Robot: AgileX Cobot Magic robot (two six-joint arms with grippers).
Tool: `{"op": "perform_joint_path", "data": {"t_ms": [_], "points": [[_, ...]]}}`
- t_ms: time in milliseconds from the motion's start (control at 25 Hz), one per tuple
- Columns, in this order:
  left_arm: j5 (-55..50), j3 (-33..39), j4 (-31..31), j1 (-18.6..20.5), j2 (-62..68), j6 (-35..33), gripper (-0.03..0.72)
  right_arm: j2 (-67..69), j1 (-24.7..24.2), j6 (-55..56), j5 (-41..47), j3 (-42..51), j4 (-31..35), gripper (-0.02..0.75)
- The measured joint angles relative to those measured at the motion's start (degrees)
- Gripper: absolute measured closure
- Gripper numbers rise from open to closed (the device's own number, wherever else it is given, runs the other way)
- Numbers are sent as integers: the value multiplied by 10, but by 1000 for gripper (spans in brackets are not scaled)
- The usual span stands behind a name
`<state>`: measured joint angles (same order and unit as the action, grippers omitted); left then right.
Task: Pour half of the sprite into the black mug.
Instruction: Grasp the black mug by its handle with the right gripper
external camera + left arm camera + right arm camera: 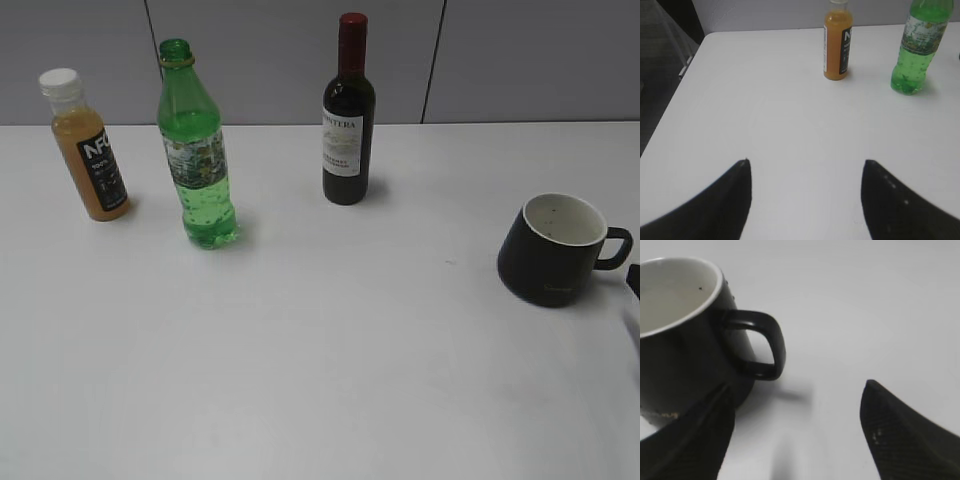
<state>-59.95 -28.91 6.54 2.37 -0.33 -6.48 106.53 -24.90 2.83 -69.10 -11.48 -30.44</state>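
The sprite stands upright at the back left of the white table, a green bottle with a pale label; the left wrist view shows the sprite at its top right. The black mug, white inside, stands upright at the right with its handle pointing right. My left gripper is open over bare table, well short of the bottle. My right gripper is open just in front of the mug, its left finger close by the mug's base, the handle just beyond the gap. Nothing is held.
An orange juice bottle with a white cap stands left of the sprite. A dark wine bottle stands at the back middle. The table's left edge drops off beside my left gripper.
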Motion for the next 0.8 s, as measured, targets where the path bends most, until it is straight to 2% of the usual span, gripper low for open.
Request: {"op": "perform_joint_path", "data": {"t_ms": [800], "points": [[0,0,0,0,0,0,167,31,0,6,-4,-63,-42,146]]}}
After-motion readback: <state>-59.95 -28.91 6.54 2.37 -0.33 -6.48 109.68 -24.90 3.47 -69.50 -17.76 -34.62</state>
